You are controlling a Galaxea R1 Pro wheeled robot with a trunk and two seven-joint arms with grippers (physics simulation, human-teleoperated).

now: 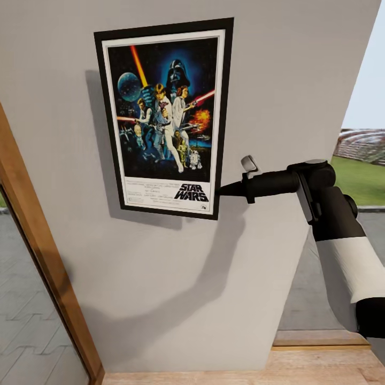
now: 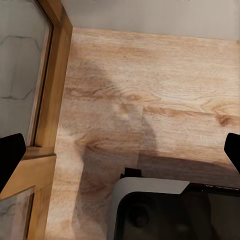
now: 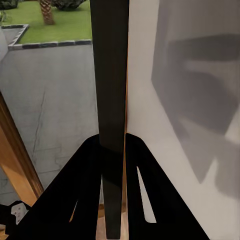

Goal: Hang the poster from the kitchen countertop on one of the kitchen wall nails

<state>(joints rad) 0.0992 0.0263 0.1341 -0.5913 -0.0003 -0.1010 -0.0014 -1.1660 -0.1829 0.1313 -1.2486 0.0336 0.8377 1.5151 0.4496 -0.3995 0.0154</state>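
Pale grey wall [image 1: 299, 69] backs the poster [image 1: 166, 117], right fingers [image 1: 227, 189] pinching its frame.

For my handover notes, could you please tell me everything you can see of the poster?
The poster is an upright rectangle with a thin black frame, a white border and dark blue artwork of figures with glowing sabres above a "STAR WARS" title. It looks flat and rigid, is held a little in front of the pale grey wall and casts a shadow to its left. It leans slightly in the head view. The right gripper pinches its lower right corner; in the right wrist view its dark edge runs between the fingers. No nail can be made out.
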